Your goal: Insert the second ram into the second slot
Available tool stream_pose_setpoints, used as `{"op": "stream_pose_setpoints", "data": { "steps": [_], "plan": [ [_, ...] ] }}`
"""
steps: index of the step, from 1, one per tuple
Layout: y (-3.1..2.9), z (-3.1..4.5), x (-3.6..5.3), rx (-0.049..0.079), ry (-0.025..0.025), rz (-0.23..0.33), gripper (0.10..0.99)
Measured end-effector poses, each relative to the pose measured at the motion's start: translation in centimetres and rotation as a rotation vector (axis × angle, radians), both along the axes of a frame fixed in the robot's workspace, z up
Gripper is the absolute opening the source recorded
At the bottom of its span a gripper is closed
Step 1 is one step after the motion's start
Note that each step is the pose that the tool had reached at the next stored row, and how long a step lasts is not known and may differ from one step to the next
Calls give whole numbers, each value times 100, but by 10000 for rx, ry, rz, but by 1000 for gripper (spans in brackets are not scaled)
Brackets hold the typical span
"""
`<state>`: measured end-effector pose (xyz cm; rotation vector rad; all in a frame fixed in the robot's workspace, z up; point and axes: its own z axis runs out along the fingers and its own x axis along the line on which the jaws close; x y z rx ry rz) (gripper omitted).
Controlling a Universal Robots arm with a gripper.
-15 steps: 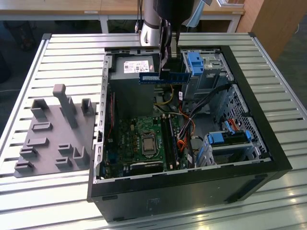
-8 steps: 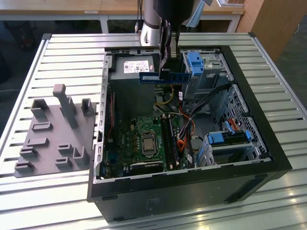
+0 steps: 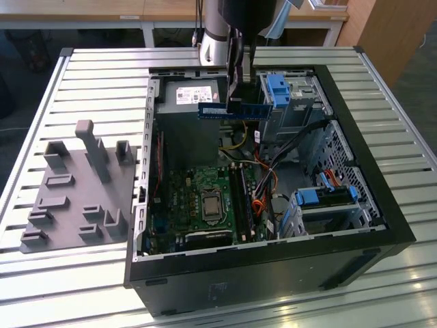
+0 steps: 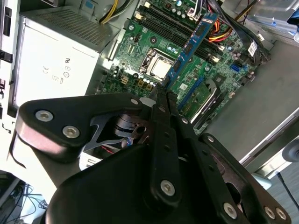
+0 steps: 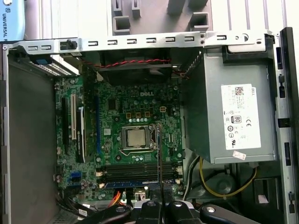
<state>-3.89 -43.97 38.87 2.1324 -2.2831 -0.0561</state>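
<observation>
The second ram (image 3: pixel 258 109), a thin blue stick, hangs level above the open computer case, over the gap between the power supply and the drive cage. My gripper (image 3: pixel 237 101) is shut on its middle from above. In the second wrist view the ram (image 4: pixel 192 42) sticks out past the closed gripper (image 4: pixel 164 92), over the motherboard. In the first wrist view the ram (image 5: pixel 159 154) shows edge-on as a thin line rising from the gripper (image 5: pixel 160 202). The dark memory slots (image 3: pixel 241 201) (image 5: pixel 140 171) lie on the green board beside the processor socket, well below the stick.
A silver power supply (image 3: pixel 191 102) sits under the stick's end at the exterior view's left. Blue drive-bay tabs (image 3: pixel 280 89) and a second drive cage (image 3: pixel 328 198) stand at the exterior view's right. Loose cables (image 3: pixel 266 171) cross beside the slots. A grey fixture tray (image 3: pixel 75 191) lies outside the case.
</observation>
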Motion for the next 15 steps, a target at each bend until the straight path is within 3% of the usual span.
{"op": "stream_pose_setpoints", "data": {
  "steps": [15],
  "plan": [
    [0, 0, 0, 0, 0, -271, 129]
  ]
}}
